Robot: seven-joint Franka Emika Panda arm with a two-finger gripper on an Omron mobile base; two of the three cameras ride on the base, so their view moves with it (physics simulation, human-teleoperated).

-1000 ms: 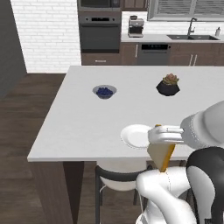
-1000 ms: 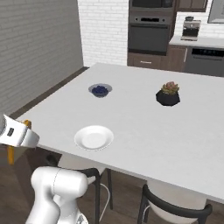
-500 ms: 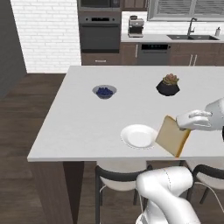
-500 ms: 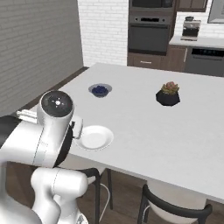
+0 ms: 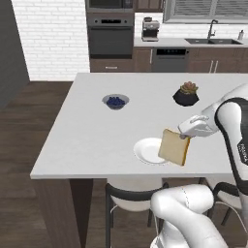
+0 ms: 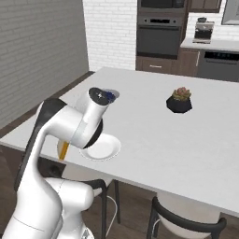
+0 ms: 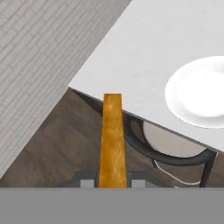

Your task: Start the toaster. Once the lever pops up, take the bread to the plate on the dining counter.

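Left base view: my gripper [image 5: 183,136] pinches the bread [image 5: 174,147] just off the plate [image 5: 150,150]. Both sit at the dining counter [image 5: 92,135] edge

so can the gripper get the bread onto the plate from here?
Probably yes. The gripper holds the bread upright just off the plate, above the counter's near edge. Nothing stands between them; the berry bowl and plant sit farther back.
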